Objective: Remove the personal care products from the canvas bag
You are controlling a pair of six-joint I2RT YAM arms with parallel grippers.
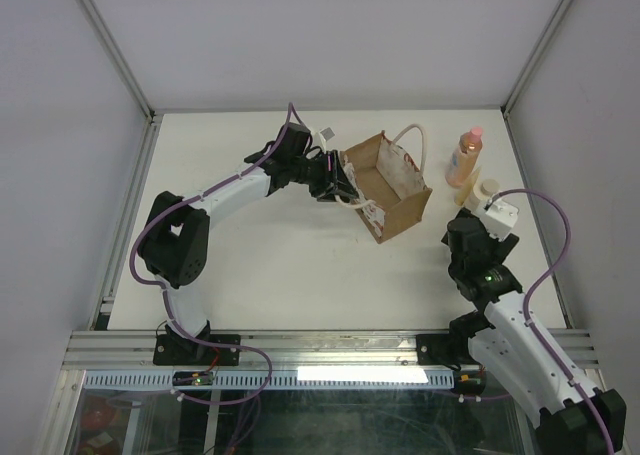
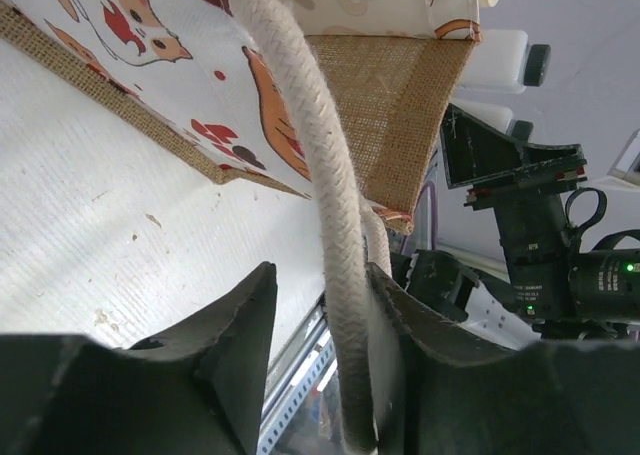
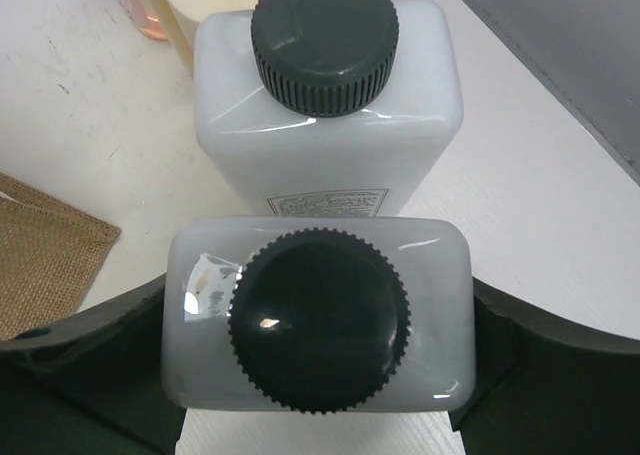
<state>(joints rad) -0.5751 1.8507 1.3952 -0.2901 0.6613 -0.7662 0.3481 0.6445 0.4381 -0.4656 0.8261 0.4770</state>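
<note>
Right wrist view: right gripper [image 3: 320, 360] opening around nearer white bottle [image 3: 318, 320], upright between the fingers, squarish, dark ribbed cap on top. Just ahead of it, second white bottle [image 3: 325, 125], close or touching. Canvas bag [image 3: 45, 250] off to its left, nearer the left gripper [image 2: 320, 300], loosened around rope handle [image 2: 310, 175].

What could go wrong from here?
1. The right hand is releasing a white squarish dark-capped bottle right beside an identical standing bottle. Letting it go may topple that one.
2. The cream rope handle lies inside the left hand. Retreating may snag it and drag the brown canvas bag.
</note>
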